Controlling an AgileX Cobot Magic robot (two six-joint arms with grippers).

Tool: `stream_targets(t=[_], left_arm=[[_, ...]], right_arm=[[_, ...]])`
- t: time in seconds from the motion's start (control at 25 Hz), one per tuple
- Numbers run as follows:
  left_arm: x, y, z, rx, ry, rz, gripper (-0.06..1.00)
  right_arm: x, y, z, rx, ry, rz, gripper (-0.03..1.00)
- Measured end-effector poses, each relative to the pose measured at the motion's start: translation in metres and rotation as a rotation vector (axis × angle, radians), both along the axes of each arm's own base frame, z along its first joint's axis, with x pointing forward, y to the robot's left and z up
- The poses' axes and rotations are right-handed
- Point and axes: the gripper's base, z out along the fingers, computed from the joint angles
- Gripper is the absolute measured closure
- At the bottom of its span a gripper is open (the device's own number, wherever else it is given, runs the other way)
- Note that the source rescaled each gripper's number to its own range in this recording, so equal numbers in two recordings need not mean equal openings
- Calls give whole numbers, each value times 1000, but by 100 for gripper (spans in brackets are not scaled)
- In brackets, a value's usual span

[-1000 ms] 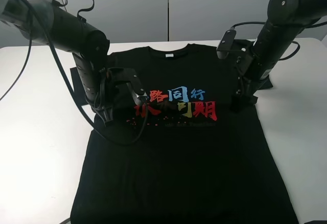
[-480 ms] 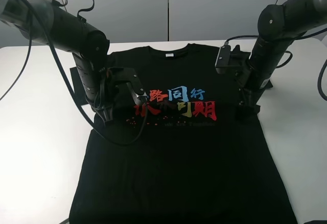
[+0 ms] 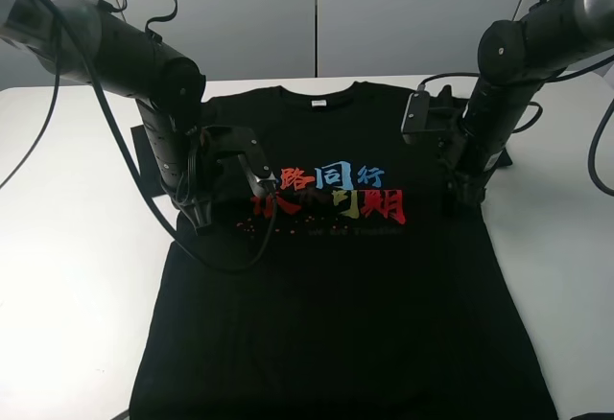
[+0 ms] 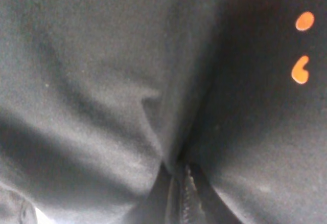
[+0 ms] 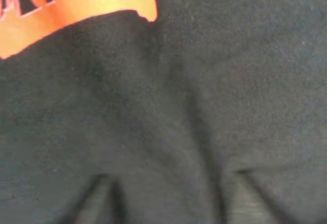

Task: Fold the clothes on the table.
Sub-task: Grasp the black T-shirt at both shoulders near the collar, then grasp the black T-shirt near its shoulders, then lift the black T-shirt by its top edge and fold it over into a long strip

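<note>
Currently the shirt [image 3: 336,286] lies flat, front up, mid-table [image 3: 67,276], with the collar and its white label [image 3: 318,104] at 12 o'clock. The hem at 6 o'clock runs out of the high view. The coloured print [image 3: 331,195] sits across the chest. Left gripper [image 3: 203,221] is down on the cloth at 9 o'clock of the print, just beside its red edge. In the left wrist view the jaws are closed tight, and a raised crease of black fabric runs straight into them, so cloth is pinched there. Small red marks [image 4: 301,45] of the print show nearby. Right gripper [image 3: 462,198] is down on the shirt at 3 o'clock of the print, close to the side seam. In the right wrist view its fingers [image 5: 99,201] stand partway apart, tips on the cloth, with shallow wrinkles gathering between them. Nothing is clamped there yet. An orange stroke of the print is near that gripper.
</note>
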Motion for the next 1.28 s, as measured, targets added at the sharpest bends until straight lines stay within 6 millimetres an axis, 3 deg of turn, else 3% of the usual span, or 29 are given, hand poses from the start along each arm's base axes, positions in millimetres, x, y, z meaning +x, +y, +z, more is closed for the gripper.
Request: stream_targets(t=[0.08, 0.16, 0.48, 0.68, 0.96, 1.28], left_arm=[[0, 0, 0, -1, -2, -1, 94], [0, 0, 0, 0, -2, -2, 94], [4, -3, 4, -19, -28, 41, 94], [21, -13, 14, -77, -106, 47, 94], [55, -28, 50, -124, -322, 121, 94], [89, -47, 107, -233, -546, 166, 94]], right_arm=[[-1, 1, 0, 1, 7, -9, 85], [-1, 1, 0, 2, 14, -24, 95], [-1, 1, 1, 2, 12, -97, 96], [5, -2, 11, -22, -78, -153, 96], [23, -16, 56, -103, -408, -247, 96], [44, -21, 100, -108, -711, -307, 96]])
